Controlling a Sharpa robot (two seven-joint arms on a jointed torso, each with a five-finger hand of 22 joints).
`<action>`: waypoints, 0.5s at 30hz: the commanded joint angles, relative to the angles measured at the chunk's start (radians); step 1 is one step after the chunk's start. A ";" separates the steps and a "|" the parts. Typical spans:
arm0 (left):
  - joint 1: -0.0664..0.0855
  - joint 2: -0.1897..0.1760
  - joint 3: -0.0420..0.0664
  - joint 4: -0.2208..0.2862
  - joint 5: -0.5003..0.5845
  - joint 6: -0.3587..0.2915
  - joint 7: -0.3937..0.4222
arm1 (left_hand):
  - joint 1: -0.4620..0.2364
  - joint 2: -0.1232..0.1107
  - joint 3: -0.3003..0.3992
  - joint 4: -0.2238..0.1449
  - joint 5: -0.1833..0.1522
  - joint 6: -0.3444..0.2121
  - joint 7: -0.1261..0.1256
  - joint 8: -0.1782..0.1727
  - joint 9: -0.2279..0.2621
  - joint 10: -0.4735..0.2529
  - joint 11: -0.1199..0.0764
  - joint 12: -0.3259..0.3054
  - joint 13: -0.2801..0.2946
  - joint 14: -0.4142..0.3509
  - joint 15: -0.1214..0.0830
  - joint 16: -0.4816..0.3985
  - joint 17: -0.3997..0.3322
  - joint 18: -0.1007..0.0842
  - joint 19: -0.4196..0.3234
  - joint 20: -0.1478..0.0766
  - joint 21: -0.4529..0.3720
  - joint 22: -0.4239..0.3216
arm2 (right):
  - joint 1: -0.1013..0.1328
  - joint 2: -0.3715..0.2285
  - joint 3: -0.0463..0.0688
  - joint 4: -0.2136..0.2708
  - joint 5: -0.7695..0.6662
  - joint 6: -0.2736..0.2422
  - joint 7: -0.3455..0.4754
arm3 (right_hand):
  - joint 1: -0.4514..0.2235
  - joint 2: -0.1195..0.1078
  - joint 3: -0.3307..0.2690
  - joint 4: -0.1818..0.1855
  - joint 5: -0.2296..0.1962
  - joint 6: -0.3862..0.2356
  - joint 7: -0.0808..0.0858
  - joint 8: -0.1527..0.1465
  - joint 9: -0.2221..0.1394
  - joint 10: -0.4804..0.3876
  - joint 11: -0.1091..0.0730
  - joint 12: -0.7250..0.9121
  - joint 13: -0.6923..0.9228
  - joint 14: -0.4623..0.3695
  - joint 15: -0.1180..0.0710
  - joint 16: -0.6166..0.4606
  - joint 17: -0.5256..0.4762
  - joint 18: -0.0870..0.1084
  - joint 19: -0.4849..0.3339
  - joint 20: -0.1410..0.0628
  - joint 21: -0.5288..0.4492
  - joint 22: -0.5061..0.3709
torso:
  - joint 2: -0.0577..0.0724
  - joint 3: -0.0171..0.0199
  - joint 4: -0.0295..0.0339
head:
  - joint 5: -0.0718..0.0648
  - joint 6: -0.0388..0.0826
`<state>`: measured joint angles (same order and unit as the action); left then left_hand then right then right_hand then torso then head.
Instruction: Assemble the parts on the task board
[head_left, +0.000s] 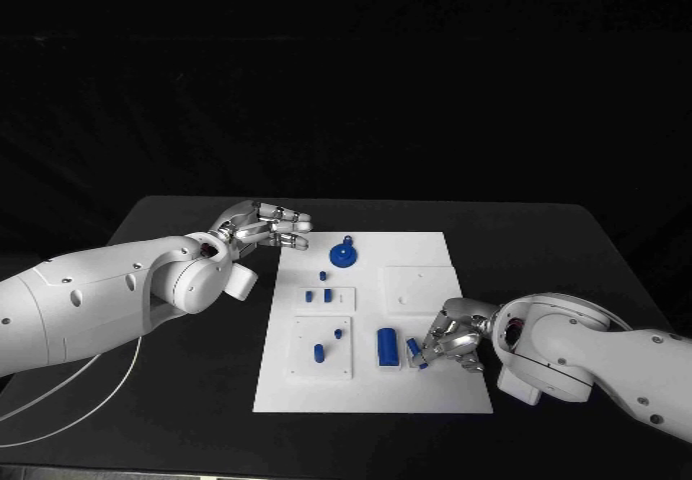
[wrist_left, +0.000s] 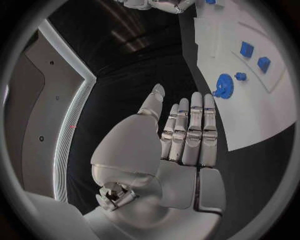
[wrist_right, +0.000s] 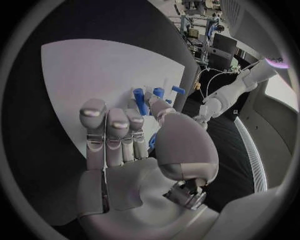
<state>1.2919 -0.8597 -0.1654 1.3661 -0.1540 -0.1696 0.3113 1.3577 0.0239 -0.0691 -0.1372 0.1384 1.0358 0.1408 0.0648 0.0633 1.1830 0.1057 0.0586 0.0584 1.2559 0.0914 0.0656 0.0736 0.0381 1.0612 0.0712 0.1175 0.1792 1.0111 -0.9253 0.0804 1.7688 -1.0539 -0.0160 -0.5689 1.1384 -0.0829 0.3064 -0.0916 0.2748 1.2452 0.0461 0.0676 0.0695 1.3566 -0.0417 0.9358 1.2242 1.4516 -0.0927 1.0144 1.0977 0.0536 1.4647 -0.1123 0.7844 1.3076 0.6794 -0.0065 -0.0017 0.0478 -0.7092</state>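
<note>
the white task board lies mid-table on the black table. the left hand hovers off the board's 10 o'clock corner, fingers straight and side by side, holding nothing. a blue gear stands near the board's 12 o'clock edge, just beside that hand. the right hand sits over the board's 4 o'clock area, fingers curled around a small blue peg; whether they actually pinch it i cannot tell. a blue cylinder lies just at 9 o'clock of that peg.
</note>
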 joint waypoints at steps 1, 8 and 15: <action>0.000 0.000 0.001 0.003 0.003 0.017 0.003 | 0.003 0.001 0.001 0.005 -0.004 -0.006 -0.001 0.000 0.000 -0.005 0.004 0.002 0.000 -0.008 -0.001 -0.003 0.000 -0.006 -0.006 0.002 0.004 -0.001 | -0.001 0.001 -0.001 0.000 -0.006 0.053 -0.051 | 0.007 -0.019 -0.002 0.023 -0.014 -0.004 -0.006 -0.005 -0.001 0.002 -0.003 -0.003 -0.001 0.004 -0.003 -0.001 0.001 0.004 0.052 -0.006 -0.003 0.091 | 0.000 0.0001 0.0004 | 0.001 -0.001; 0.000 -0.001 0.001 0.004 0.002 0.018 0.001 | 0.002 0.001 0.001 0.007 -0.004 -0.005 -0.001 0.000 0.000 -0.006 0.004 0.002 0.000 -0.008 -0.001 -0.003 0.000 -0.006 -0.007 0.002 0.004 -0.002 | -0.001 0.003 -0.001 -0.002 -0.015 0.049 -0.074 | -0.001 -0.035 -0.009 0.081 -0.054 -0.001 -0.007 -0.005 -0.001 0.003 -0.003 -0.006 -0.004 0.005 -0.003 -0.002 0.002 0.003 0.053 -0.006 -0.004 0.091 | 0.000 0.0005 -0.0003 | 0.001 0.000; 0.000 -0.002 0.000 0.005 0.002 0.018 -0.001 | 0.002 0.001 0.001 0.008 -0.004 -0.005 -0.001 0.000 0.000 -0.007 0.005 0.002 0.000 -0.009 -0.001 -0.003 0.000 -0.006 -0.007 0.003 0.003 -0.002 | -0.001 0.007 -0.001 -0.003 -0.019 0.038 -0.073 | -0.012 -0.051 -0.013 0.141 -0.125 0.001 -0.007 -0.004 0.000 0.006 -0.002 -0.005 -0.005 0.005 -0.003 -0.003 0.002 0.004 0.053 -0.005 -0.006 0.091 | 0.000 0.0008 -0.0001 | 0.001 0.000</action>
<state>1.2919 -0.8615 -0.1655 1.3676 -0.1542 -0.1663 0.3071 1.3577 0.0239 -0.0691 -0.1372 0.1384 1.0358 0.1408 0.0648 0.0633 1.1792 0.1095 0.0586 0.0584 1.2559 0.0914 0.0656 0.0736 0.0380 1.0611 0.0712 0.1175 0.1783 1.0129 -0.9194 0.0822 1.7674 -1.0584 0.0042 -0.6196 1.1283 -0.1254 0.2939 0.0475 0.1539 1.2519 0.0404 0.0674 0.0705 1.3544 -0.0434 0.9328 1.2200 1.4516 -0.0925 1.0145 1.0982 0.0533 1.4648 -0.1123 0.7844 1.3074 0.6793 -0.0058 -0.0017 0.0486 -0.7088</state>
